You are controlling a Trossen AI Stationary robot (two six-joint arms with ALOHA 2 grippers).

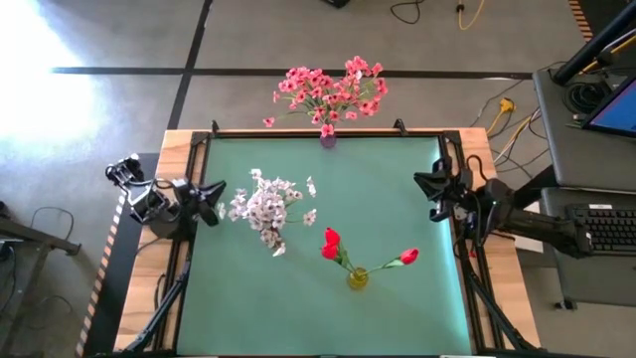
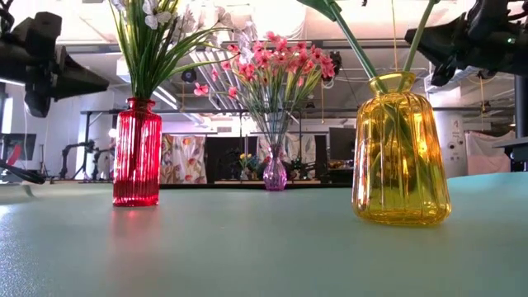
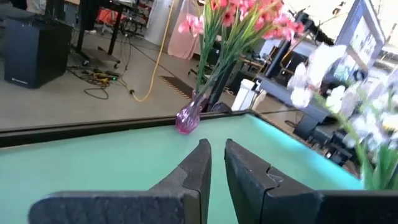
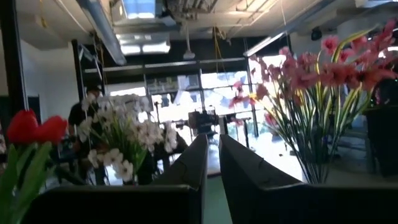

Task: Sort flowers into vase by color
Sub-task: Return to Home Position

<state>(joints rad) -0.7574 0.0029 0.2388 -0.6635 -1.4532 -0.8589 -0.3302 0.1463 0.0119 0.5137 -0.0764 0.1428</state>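
Observation:
Three vases stand upright on their bases on the green table. A purple vase [image 1: 328, 138] at the far edge holds pink flowers [image 1: 330, 89]. A red vase [image 2: 137, 153] on the left holds white flowers [image 1: 268, 209]. A yellow vase [image 1: 358, 278] nearer the front holds two red buds [image 1: 331, 244]. My left gripper [image 1: 215, 202] hangs shut above the table's left edge, beside the white flowers, holding nothing. My right gripper [image 1: 427, 189] hangs shut above the right edge, also holding nothing. The wrist views show each pair of fingers close together: left gripper [image 3: 215, 150], right gripper [image 4: 212, 142].
A dark raised rim [image 1: 318, 133] runs round the table. The green surface lies bare near the front edge [image 1: 268, 318] and between the yellow vase and the right rim. A desk with a keyboard [image 1: 606, 227] stands beyond the right side.

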